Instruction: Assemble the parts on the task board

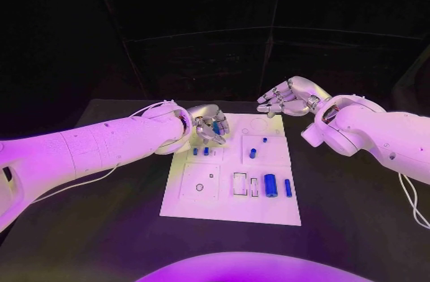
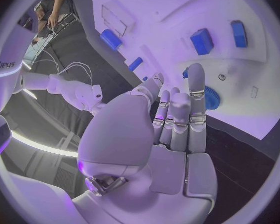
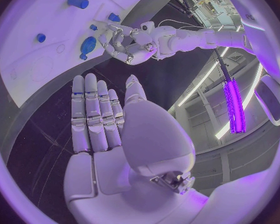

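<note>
Since the parts are small, hard-looking blue pieces, they should be light, stiff and probably slick, best pinched across their sides. Nearest on the white task board (image 1: 184,209) lie a blue cylinder (image 1: 271,185) and a slimmer blue peg (image 1: 288,187); further up sits a small blue piece (image 1: 253,152). Beyond, the left hand (image 1: 209,125) hovers at the board's far left, fingers loosely curled, holding nothing visible. Farthest, the right hand (image 1: 290,98) hangs past the far edge above the tabletop (image 1: 358,232), fingers apart, empty.
</note>
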